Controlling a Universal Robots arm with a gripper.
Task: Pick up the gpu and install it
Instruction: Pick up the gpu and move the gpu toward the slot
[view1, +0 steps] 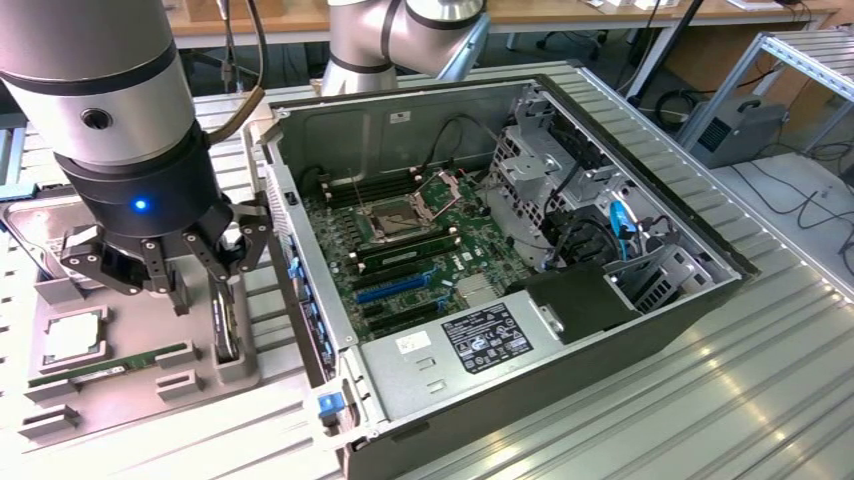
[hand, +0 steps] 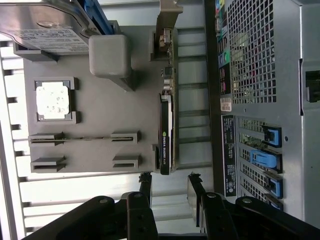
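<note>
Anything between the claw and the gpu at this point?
No. In the wrist view the open claw hangs clear of the gpu, which stands on edge in the grey tray, with nothing in the gap between them.

gpu (hand: 165, 131) edge print reads NVIDIA QUADRO.

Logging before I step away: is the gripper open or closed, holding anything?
Gripper: open, holding nothing, hovering above the gpu in the grey tray.
</note>
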